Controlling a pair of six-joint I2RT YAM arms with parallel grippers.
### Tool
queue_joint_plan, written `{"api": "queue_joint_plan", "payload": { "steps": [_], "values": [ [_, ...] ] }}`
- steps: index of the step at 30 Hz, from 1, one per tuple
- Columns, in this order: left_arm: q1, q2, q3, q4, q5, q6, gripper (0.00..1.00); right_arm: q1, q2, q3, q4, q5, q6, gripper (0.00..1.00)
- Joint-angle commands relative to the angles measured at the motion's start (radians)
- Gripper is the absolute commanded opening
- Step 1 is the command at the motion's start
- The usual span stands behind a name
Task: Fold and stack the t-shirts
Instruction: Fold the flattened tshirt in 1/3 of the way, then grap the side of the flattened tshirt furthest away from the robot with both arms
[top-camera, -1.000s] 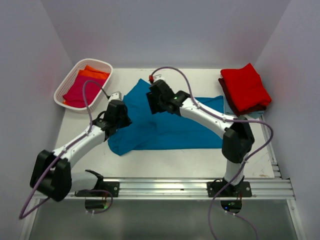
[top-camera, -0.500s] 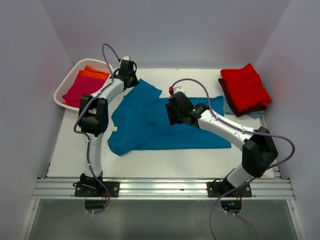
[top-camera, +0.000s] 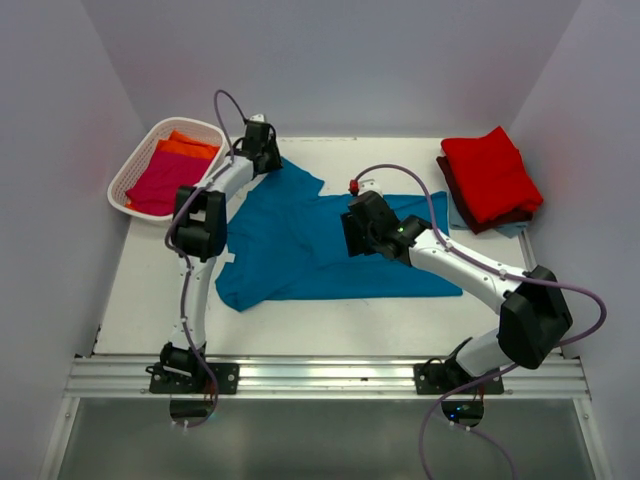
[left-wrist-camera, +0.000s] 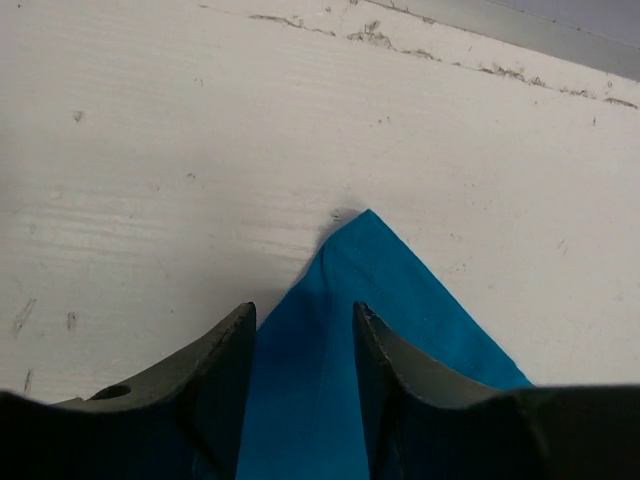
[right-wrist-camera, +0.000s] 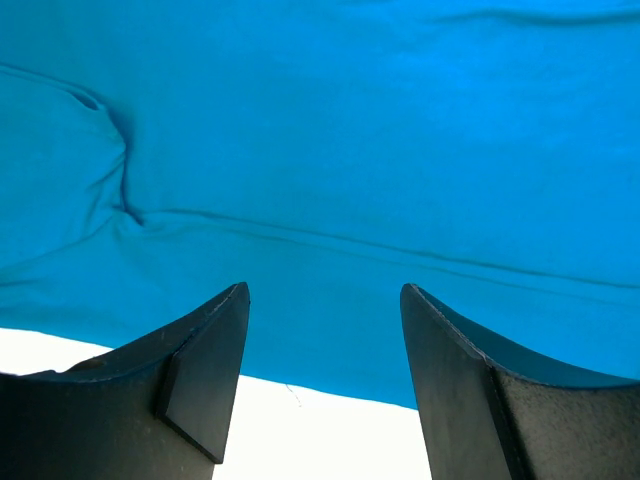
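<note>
A teal t-shirt (top-camera: 300, 245) lies spread across the middle of the table. My left gripper (top-camera: 270, 160) reaches to its far left corner. In the left wrist view the jaws (left-wrist-camera: 300, 315) stand apart, and the pointed teal corner (left-wrist-camera: 365, 250) lies flat on the table between them, unpinched. My right gripper (top-camera: 357, 235) hovers open over the shirt's middle. Its wrist view shows teal cloth (right-wrist-camera: 330, 150) and the hem's edge between the open fingers (right-wrist-camera: 325, 295). A folded red t-shirt (top-camera: 490, 175) tops a stack at the far right, over maroon (top-camera: 447, 182) and light blue (top-camera: 460, 218) ones.
A white lattice basket (top-camera: 130, 170) at the far left holds a magenta t-shirt (top-camera: 162, 185) and an orange one (top-camera: 185, 148). Bare white table (top-camera: 330, 320) lies in front of the teal shirt. Grey walls close in on three sides.
My left arm swung from the shirt's near left to its far left corner, and its jaws have opened. My right gripper drifted right and nearer, still open.
</note>
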Motion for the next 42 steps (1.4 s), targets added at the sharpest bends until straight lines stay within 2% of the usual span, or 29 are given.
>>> {"api": "queue_joint_plan", "payload": {
  "steps": [1, 5, 9, 15, 17, 18, 20, 21, 22, 30, 34, 42],
  "values": [
    [0.014, 0.013, 0.032, 0.107, 0.005, 0.031, 0.49, -0.004, -0.027, 0.001, 0.017, -0.011, 0.020, 0.66],
    [0.014, 0.042, 0.031, 0.213, 0.058, 0.036, 0.56, -0.007, -0.018, 0.004, 0.012, -0.016, 0.020, 0.66],
    [0.015, 0.102, 0.074, 0.239, 0.127, 0.021, 0.57, -0.008, -0.013, 0.011, -0.003, -0.011, 0.017, 0.66],
    [0.015, 0.139, 0.097, 0.215, 0.115, 0.016, 0.57, -0.022, -0.029, 0.000, -0.004, -0.009, 0.014, 0.66],
    [0.015, 0.139, 0.095, 0.196, 0.112, 0.018, 0.50, -0.030, -0.027, -0.003, -0.004, -0.008, 0.015, 0.65],
    [0.014, 0.139, 0.094, 0.190, 0.112, 0.018, 0.37, -0.031, -0.026, -0.005, -0.004, -0.009, 0.017, 0.65],
    [0.014, 0.136, 0.094, 0.167, 0.109, 0.019, 0.19, -0.039, -0.023, -0.005, -0.003, -0.008, 0.018, 0.65],
    [0.015, 0.131, 0.092, 0.159, 0.109, 0.021, 0.05, -0.040, -0.021, -0.005, -0.003, -0.009, 0.018, 0.65],
    [0.015, 0.124, 0.082, 0.153, 0.107, 0.025, 0.01, -0.042, -0.017, -0.005, -0.001, -0.011, 0.020, 0.65],
    [0.024, 0.038, -0.030, 0.178, 0.069, 0.054, 0.00, -0.106, 0.002, 0.011, 0.003, 0.032, 0.053, 0.65],
    [0.030, -0.036, -0.070, 0.179, 0.046, 0.062, 0.00, -0.219, 0.054, 0.049, 0.029, 0.046, 0.086, 0.65],
    [0.034, -0.181, -0.153, 0.198, 0.016, 0.076, 0.00, -0.422, 0.357, 0.331, -0.003, 0.026, 0.084, 0.74]
  ]
}}
